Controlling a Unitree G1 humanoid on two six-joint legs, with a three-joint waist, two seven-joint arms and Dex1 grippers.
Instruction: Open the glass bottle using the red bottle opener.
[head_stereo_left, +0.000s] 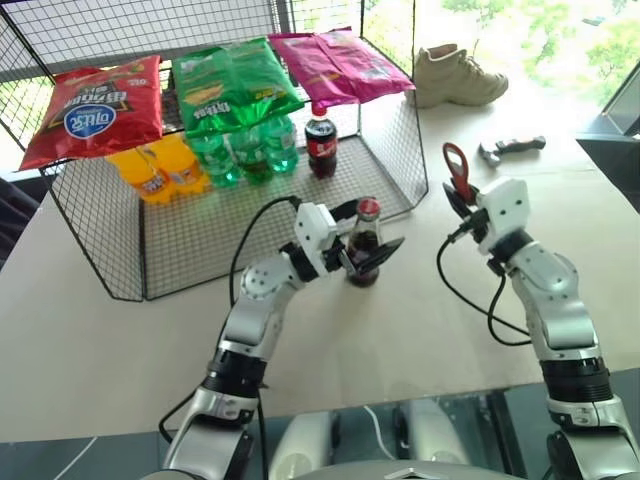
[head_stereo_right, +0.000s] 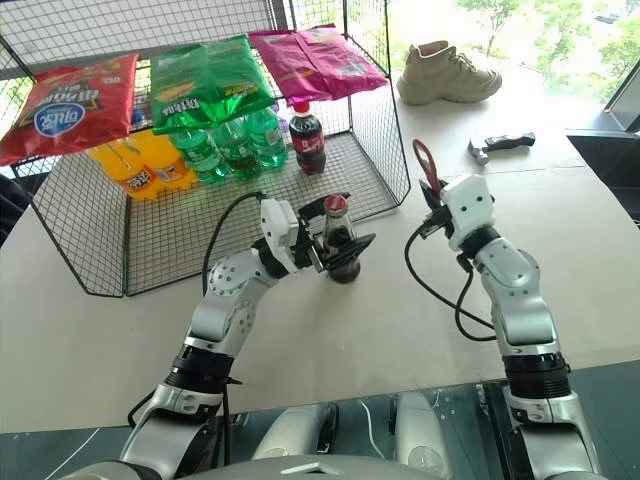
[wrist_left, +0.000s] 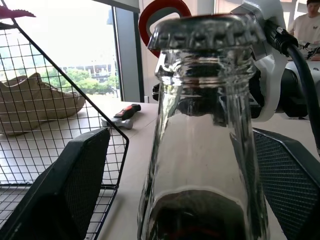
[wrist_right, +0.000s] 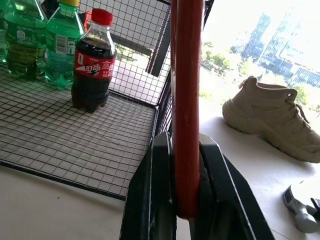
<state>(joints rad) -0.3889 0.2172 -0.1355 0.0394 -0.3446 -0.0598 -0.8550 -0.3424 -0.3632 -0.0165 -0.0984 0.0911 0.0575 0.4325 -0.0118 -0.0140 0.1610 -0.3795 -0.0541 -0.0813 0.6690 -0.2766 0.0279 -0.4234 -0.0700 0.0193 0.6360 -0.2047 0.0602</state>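
Left eye view: glass bottle (head_stereo_left: 364, 245) upright on the bench (head_stereo_left: 120, 340), just in front of the wire cage (head_stereo_left: 395, 150), metal cap on. Left claw (head_stereo_left: 368, 248) around the bottle, fingers spread wide to either side of the glass, pads apart from it in the left wrist view, one black finger (wrist_left: 65, 190) on each flank of the bottle.

Right of the bottle, well apart from it: right claw (head_stereo_left: 455, 205) pressed together on the handle of the red bottle opener (head_stereo_left: 457, 170), loop head upward above the fingers. Same pinch in the right wrist view, red handle (wrist_right: 187, 100) clamped between two black fingers (wrist_right: 160, 200).

Behind the bottle, inside the cage: plastic cola bottle (head_stereo_left: 321, 140) with red screw cap, green bottles (head_stereo_left: 245, 150) and orange bottles (head_stereo_left: 160, 170) further left of it. On the cage roof: red snack bag (head_stereo_left: 95, 108), green snack bag (head_stereo_left: 235, 85), pink snack bag (head_stereo_left: 335, 62).

Far right of the bottle and further back on the bench: grey-and-black tool (head_stereo_left: 512, 148), beige shoe (head_stereo_left: 455, 75) beyond it.
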